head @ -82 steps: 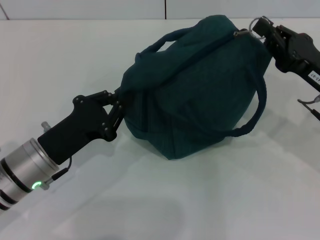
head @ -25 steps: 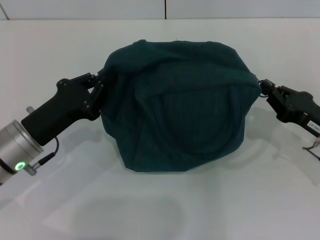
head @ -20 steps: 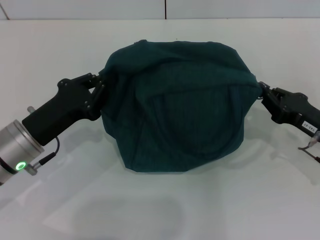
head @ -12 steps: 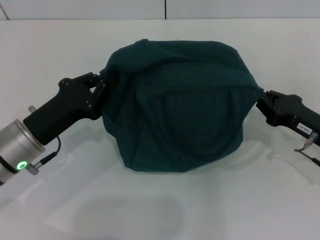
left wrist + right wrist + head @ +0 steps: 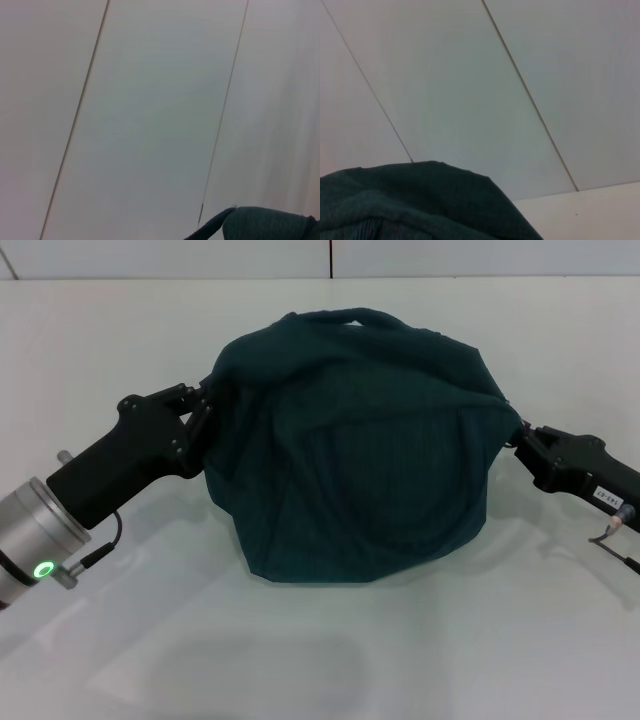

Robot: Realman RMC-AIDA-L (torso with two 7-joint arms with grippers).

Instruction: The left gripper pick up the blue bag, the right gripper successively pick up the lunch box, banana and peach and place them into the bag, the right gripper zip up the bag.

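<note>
Left tool (image 5: 203, 410): clamped on the blue bag's (image 5: 350, 450) left edge.
Right tool (image 5: 522, 436): touched its right edge, grip unclear.

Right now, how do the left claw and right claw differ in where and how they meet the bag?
The left claw meets the blue bag at its upper left edge, coming up from the lower left; the right claw meets its right edge, coming in from the right. The left arm shows a lit green ring; the right shows a white label. Both are black and touch the bag.
</note>
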